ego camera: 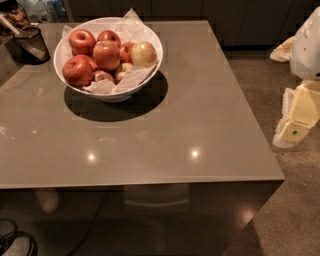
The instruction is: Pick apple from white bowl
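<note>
Apples [106, 54] are heaped in the white bowl [120, 95], which stands on the far left part of the table [200, 120]. Most of the fruit is deep red. One yellow-green apple [144, 53] with a red blush lies against the bowl's right side. A large red apple [77, 70] sits at the front left, against the near rim. Two smaller apples are partly covered near the front by crumpled white paper [131, 77]. This paper lines the bowl, rises above the far rim in a peak and folds over the near rim. The bowl is upright, glossy and wide, and casts a dark shadow on the table surface on its near and right sides.

The table is smooth, grey-brown and reflective, with two small light spots showing near its front edge. A black mesh cup [31, 45] stands at the far left corner, near the bowl but not touching it, with a pale stick-like item leaning inside.

The gripper [296, 120], cream-coloured, is at the right edge of the view, beyond the table's right side, over the speckled floor [280, 210] and well apart from the bowl. It holds nothing that can be seen; it is wide open. A white arm section [307, 45] is above it. Dark cabinets [200, 10] run along the back.
</note>
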Tool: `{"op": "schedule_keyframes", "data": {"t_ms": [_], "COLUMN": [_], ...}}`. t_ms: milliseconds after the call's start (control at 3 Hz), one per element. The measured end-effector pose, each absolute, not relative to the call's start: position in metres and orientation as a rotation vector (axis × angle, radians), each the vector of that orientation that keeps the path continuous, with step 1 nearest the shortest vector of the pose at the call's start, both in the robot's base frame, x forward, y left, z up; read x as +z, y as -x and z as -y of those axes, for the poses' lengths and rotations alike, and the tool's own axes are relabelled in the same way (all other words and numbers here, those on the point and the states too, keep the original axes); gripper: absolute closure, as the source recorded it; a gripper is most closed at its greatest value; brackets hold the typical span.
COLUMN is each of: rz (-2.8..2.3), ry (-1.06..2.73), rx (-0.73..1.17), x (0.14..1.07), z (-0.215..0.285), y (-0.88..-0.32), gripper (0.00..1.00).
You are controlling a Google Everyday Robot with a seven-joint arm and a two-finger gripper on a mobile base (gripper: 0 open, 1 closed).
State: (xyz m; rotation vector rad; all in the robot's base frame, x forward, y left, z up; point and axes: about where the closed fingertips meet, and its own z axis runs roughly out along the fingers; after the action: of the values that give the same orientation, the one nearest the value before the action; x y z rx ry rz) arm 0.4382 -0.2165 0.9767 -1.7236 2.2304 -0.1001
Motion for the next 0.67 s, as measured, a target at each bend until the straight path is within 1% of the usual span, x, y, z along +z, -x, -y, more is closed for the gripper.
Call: {"op": "schedule_keyframes", "data": {"t_ms": [667], "rz": [-2.240], "ry": [1.698], "rx": [-0.118], "x": [0.9823], "z": [0.2086], "y": [-0.4482], "gripper": [0.00]}}
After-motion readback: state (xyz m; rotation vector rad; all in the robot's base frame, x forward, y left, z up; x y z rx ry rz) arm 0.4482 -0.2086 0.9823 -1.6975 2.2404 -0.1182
